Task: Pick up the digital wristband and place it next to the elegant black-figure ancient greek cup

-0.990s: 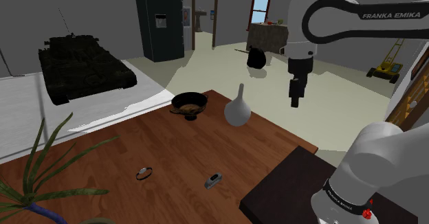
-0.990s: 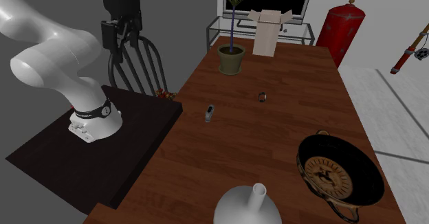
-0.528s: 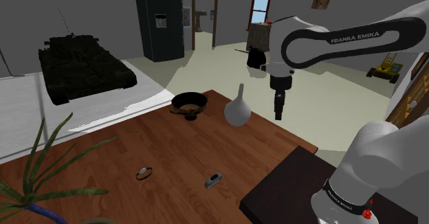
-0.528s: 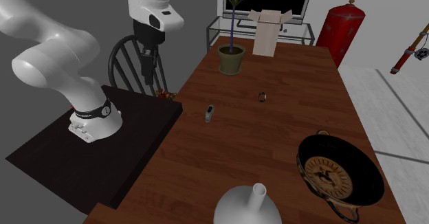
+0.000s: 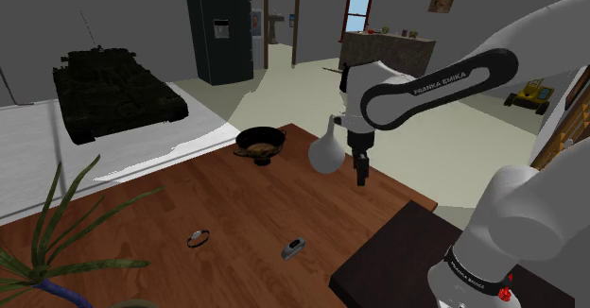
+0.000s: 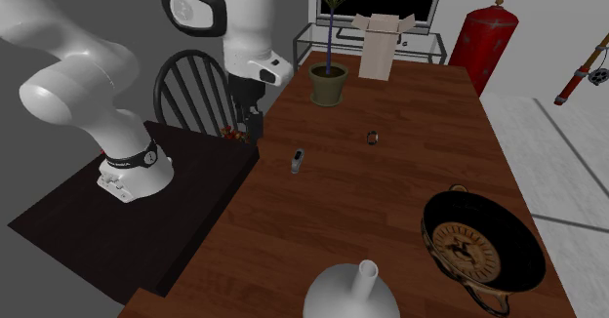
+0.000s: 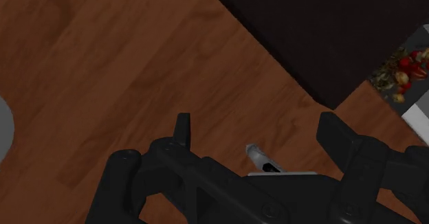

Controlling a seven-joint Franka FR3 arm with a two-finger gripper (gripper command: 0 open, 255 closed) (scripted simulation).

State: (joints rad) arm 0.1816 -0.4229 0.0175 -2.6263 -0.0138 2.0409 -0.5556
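Observation:
The wristband [image 5: 198,238] [image 6: 372,137] is a small dark loop lying on the brown wooden table [image 5: 236,212] [image 6: 390,189], toward the plant end. The black two-handled Greek cup [image 5: 260,142] [image 6: 478,248] stands at the opposite end, with a painted figure inside. My gripper [image 5: 360,179] [image 6: 256,128] [image 7: 258,130] hangs open above the table's edge by the stand, fingers pointing down and holding nothing. It is far from both the wristband and the cup. In the wrist view a grey oblong gadget [image 7: 258,154] lies on the wood below, between the fingertips [image 7: 181,128].
A white vase [image 5: 326,150] [image 6: 356,292] stands beside the cup. The grey gadget [image 5: 294,248] [image 6: 297,160] lies nearest the gripper. A potted plant [image 6: 329,80] and cardboard box [image 6: 379,45] stand at the far end. A chair [image 6: 195,92] and the dark stand [image 6: 127,218] border the table.
The arm has swung down from high above the stand toward the table. The gripper now hangs low over the table's edge. The objects on the table have not moved.

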